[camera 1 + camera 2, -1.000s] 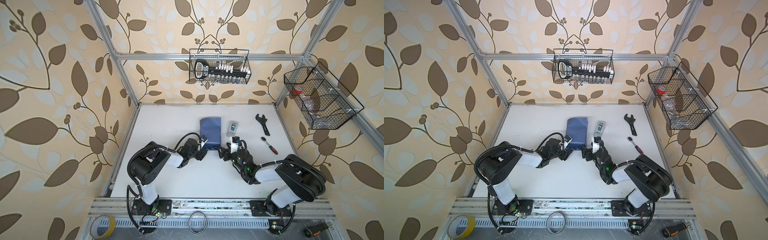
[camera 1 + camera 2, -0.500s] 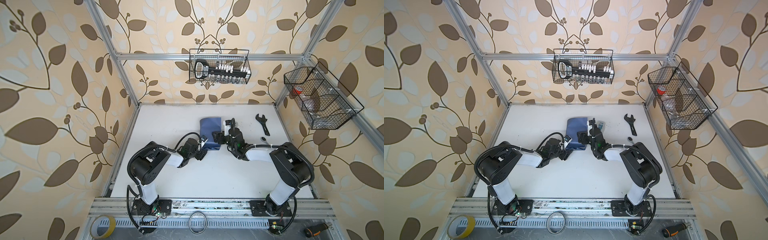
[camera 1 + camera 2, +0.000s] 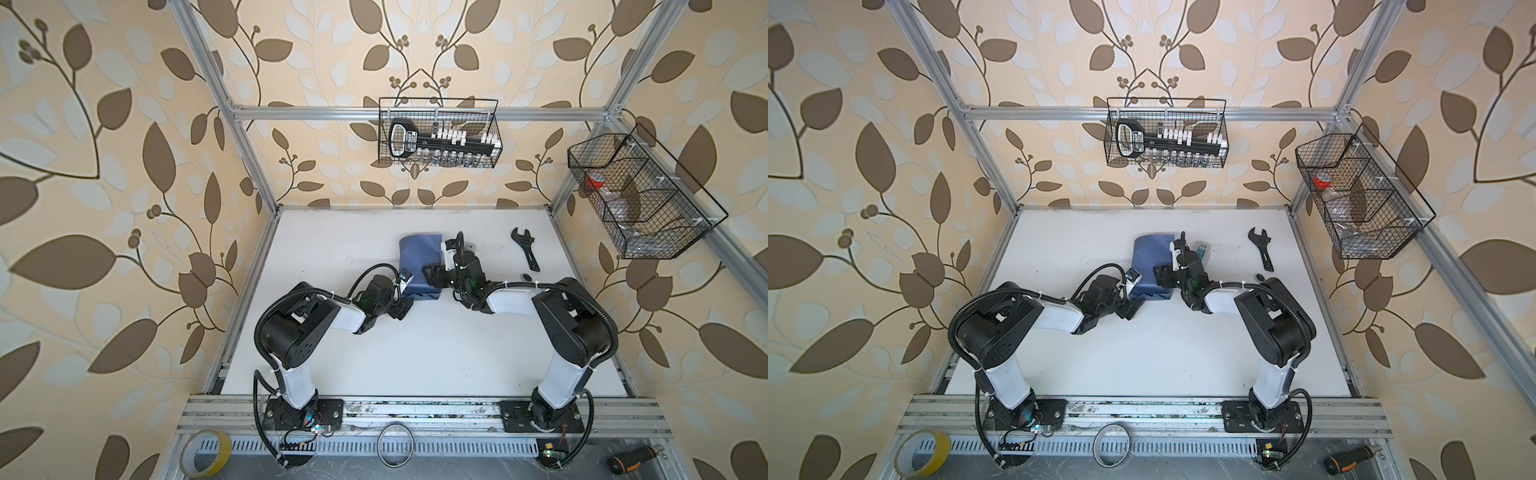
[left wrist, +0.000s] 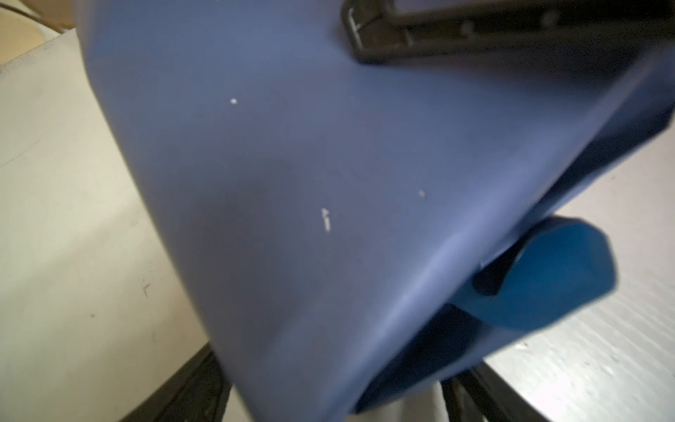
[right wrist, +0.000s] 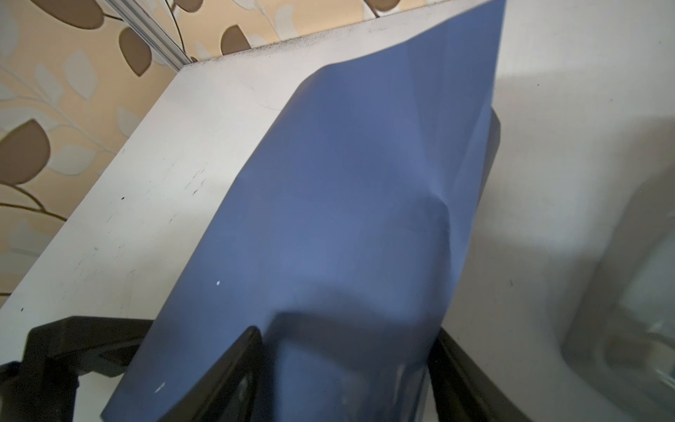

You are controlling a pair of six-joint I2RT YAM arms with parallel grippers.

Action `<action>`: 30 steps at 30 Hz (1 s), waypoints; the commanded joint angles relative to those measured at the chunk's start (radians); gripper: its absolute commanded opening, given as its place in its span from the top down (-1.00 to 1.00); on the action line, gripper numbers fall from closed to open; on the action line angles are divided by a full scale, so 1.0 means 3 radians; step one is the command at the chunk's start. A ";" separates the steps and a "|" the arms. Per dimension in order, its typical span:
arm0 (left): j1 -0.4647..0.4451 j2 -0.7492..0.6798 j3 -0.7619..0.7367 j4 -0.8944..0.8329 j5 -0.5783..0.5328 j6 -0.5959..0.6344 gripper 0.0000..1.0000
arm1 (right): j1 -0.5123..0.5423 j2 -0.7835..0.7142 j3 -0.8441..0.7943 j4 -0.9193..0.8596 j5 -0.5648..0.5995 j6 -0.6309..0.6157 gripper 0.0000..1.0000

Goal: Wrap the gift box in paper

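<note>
The right claw (image 3: 431, 275) has been swung in from the near side and straddles the paper (image 3: 417, 257); a grip cannot be confirmed. The left claw (image 3: 401, 309) is spread wide at the paper's near-left corner. The gift box is hidden inside, on the counter (image 3: 415, 353). End folding is judged next.

The left arm (image 3: 299, 328) rises from its base at 7 o'clock, elbow folded, forearm low and reaching toward 2 to 3 o'clock. The left gripper (image 3: 401, 308) sits low near the centre with its jaws spread wide. The right arm (image 3: 569, 320) mirrors it from 5 o'clock, reaching toward 10 o'clock. The right gripper (image 3: 432, 275) points toward 9 o'clock, its fingers (image 5: 233, 365) set apart. Whether either gripper clamps anything cannot be told.
</note>
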 commanded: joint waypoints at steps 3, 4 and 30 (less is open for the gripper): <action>0.0048 0.0070 0.0207 -0.0098 0.0285 0.0012 -0.77 | -0.0010 0.0100 -0.0176 -0.0562 -0.0224 -0.0255 -0.38; 0.0048 0.0084 0.0241 -0.0145 0.0321 0.0017 -0.77 | -0.0010 0.0101 -0.0183 -0.0578 -0.0257 -0.0258 -0.38; -0.0271 -0.0240 -0.0055 -0.0065 0.0389 -0.0183 -0.54 | 0.0073 -0.0381 -0.0617 -0.0594 -0.0428 -0.0076 -0.38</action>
